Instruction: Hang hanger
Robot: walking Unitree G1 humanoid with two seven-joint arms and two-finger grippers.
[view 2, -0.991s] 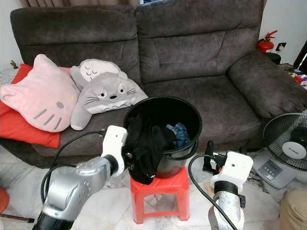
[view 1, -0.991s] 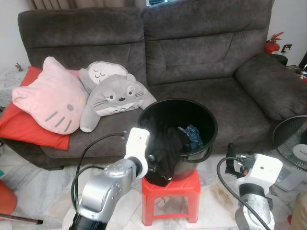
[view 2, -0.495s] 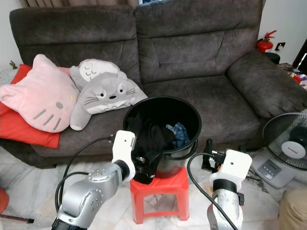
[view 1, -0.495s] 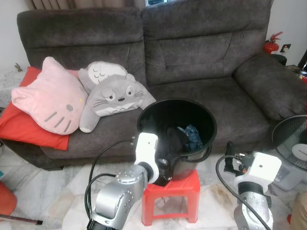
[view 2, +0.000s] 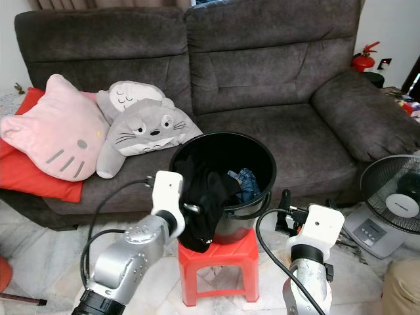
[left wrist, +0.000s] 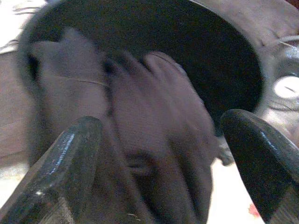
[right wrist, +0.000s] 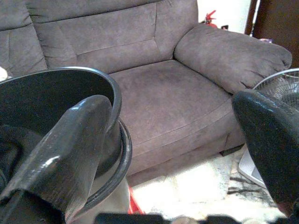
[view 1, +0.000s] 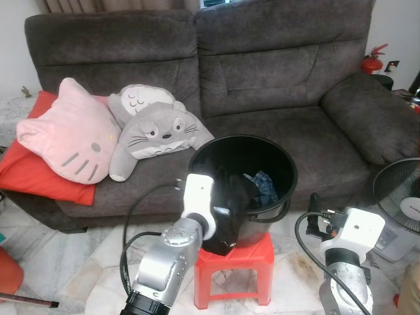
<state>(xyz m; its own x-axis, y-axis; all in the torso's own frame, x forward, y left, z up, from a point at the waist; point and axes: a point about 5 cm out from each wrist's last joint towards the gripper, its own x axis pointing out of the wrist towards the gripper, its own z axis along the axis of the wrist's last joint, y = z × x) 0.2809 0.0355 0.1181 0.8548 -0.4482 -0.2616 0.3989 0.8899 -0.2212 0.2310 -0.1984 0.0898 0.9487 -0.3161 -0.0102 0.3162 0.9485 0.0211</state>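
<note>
Because the round black plastic bucket point(view 1: 244, 190) stands raised on a small red plastic stool point(view 1: 233, 266) in front of the grey fabric sofa point(view 1: 275, 85), its contents sit within arm's reach. The left pincer point(left wrist: 163, 154) is at the bucket's near left rim, fingers apart around the black garment point(view 2: 203, 203) draped over the edge, probably to lift it. No hanger can be made out; it may lie under the cloth. The right pincer point(right wrist: 182, 154) waits open, just right of the bucket.
</note>
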